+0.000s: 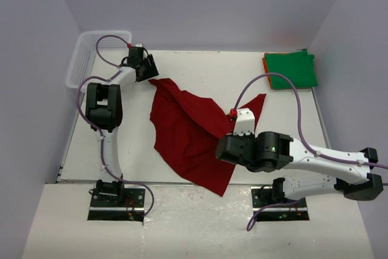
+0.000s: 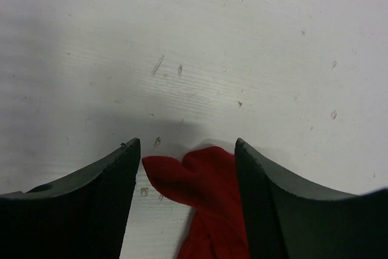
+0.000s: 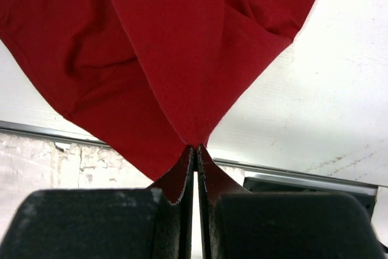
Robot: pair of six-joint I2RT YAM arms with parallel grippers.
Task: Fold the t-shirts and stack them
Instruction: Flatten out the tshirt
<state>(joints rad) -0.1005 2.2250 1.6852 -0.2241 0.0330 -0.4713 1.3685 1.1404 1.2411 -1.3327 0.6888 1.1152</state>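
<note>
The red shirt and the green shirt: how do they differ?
The red shirt lies unfolded mid-table; the green shirt is folded at the far right corner. The right claw pinches the red shirt; no claw touches the green shirt. The green shirt rests on an orange shirt; the red shirt does not. Both are plain cloth.

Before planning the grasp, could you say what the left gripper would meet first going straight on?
Probably the corner of the dark red t-shirt between its open fingers, then the table; depth is unclear.
</note>
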